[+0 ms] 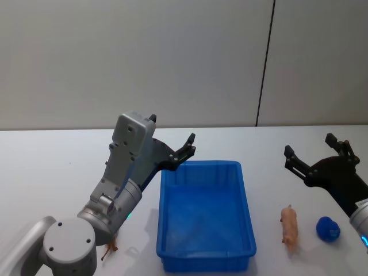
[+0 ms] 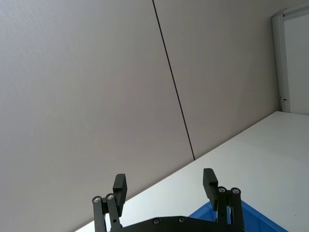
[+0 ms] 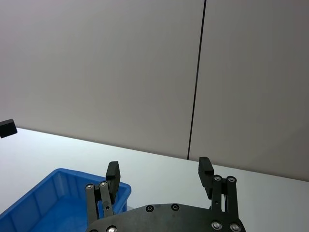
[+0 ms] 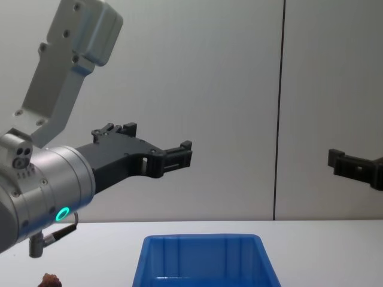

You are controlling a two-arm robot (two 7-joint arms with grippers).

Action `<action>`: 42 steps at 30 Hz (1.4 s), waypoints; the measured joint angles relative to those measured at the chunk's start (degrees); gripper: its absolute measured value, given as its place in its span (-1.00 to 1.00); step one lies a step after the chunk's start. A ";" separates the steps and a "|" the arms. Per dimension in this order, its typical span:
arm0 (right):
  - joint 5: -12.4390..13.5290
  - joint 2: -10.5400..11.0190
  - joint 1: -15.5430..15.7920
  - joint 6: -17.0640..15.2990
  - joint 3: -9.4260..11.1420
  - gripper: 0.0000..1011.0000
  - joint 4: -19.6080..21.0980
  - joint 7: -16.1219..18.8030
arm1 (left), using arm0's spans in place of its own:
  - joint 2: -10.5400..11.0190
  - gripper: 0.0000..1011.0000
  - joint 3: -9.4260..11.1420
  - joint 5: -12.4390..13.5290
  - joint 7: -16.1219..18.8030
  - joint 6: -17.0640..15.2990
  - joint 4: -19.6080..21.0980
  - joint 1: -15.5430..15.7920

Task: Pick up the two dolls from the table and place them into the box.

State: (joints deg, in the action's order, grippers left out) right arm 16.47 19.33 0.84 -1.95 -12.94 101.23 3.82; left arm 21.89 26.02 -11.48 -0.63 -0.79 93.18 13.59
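1. At lower centre of the head view, on the plain white bench (image 1: 46,167): the blue box (image 1: 201,164), open-topped, bare blue floor showing.
2. Just right of the box and apart from it: a peach doll (image 1: 289,227) lying lengthwise on the bench, with a blue round lump (image 1: 328,228) near it, further right.
3. At the lower left, left of the box: a brown doll (image 1: 109,248) on the bench, mostly hidden under the left arm (image 1: 129,155).
4. In the air by the box's upper left corner: the left jaws, spread wide, grasping nothing, pointed toward the wall (image 1: 144,57).
5. At the right edge, above the peach doll in the frame: the right jaws on the right arm (image 1: 339,178), likewise released and empty, raised off the bench.
6. Behind the bench: that pale grey wall, plain, split by one dark vertical seam (image 1: 264,63).
7. At the upper right of the left wrist view: a white door frame (image 2: 285,58).
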 joint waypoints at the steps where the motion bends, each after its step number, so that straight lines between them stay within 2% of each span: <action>1: 0.00 0.00 0.00 0.00 0.00 0.98 0.00 0.00 | 0.00 0.98 0.00 0.00 0.00 0.00 0.00 0.00; 23: 0.00 0.13 -0.23 0.00 0.19 0.98 -0.48 0.51 | 0.00 0.98 0.00 0.00 0.00 0.00 0.00 0.00; 35: 0.21 2.16 -0.48 -0.40 1.88 0.98 -3.51 2.97 | 0.00 0.98 0.00 0.00 0.00 0.00 0.00 0.00; 42: -0.72 3.67 -0.04 -1.66 2.74 0.98 -5.21 4.21 | 0.00 0.98 0.00 0.00 0.00 0.00 0.00 0.00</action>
State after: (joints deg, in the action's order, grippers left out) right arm 15.74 23.01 0.80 -3.61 -10.19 96.02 8.03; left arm 21.89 26.02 -11.48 -0.63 -0.79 93.18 13.59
